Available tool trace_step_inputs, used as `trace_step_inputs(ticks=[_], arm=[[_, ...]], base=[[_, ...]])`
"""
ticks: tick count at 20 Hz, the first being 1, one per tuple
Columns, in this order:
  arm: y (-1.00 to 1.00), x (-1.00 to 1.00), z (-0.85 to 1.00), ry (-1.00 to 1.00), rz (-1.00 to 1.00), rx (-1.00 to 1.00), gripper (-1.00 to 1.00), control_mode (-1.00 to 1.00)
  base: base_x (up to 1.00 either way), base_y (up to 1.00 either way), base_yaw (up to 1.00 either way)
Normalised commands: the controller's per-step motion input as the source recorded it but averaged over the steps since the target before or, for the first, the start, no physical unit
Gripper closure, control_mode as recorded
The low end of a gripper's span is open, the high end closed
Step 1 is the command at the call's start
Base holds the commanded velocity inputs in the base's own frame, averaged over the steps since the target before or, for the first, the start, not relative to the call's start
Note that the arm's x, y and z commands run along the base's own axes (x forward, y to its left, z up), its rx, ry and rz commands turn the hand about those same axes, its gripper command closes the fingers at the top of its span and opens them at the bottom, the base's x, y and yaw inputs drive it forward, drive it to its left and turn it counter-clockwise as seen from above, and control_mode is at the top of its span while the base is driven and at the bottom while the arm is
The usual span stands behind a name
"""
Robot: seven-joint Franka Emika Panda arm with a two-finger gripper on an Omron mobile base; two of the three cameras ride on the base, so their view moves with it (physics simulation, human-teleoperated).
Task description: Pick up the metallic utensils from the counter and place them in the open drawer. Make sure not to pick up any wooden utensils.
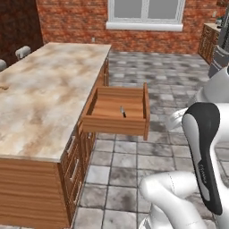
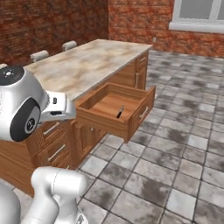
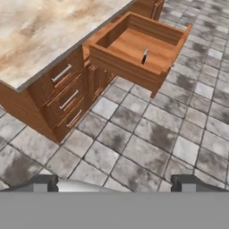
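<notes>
Orange-brown wood for the one open drawer, pulled out from the side of the marbled stone bench over a grey tiled floor. Counted inside the drawer: one knife, black handle and silver blade, lying flat on the drawer bottom near the middle, apart from all four walls; same single knife seen from the right base view and from the hand view. Counted on the bench top: no utensil made out for certain; one small brownish mark at the far left edge, too small and cut off to name. Counted under the bench top: three narrow drawers with metal bar handles, stacked one above another, all closed, just beside the open drawer. Three pale stool backs beyond the far side of the bench, against a red brick wall. One window in the brick wall further along. End effector spread wide, holding nothing, its two dark fingertips at the bottom of the hand view, well apart from each other, above bare floor tiles. Knife well away from the end effector: far up the hand view, to the right of centre, inside the drawer, with a stretch of tiled floor and the drawer's front wall between. Bench edge likewise well apart from the fingertips, up and to the left in the hand view.
</notes>
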Motion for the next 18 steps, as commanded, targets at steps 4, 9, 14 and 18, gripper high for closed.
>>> trace_step_inputs(ticks=[4,9,14,18], arm=[[0.00,0.00,0.00,0.00,0.00,0.00,-1.00,1.00],[0.00,0.00,0.00,0.00,0.00,0.00,-1.00,1.00],[0.00,0.00,0.00,0.00,0.00,0.00,-1.00,1.00],[0.00,0.00,0.00,0.00,0.00,0.00,-1.00,1.00]], base=[[0.19,1.00,-0.25],[-0.09,1.00,-0.08],[-0.02,1.00,0.00],[0.00,1.00,0.00]])
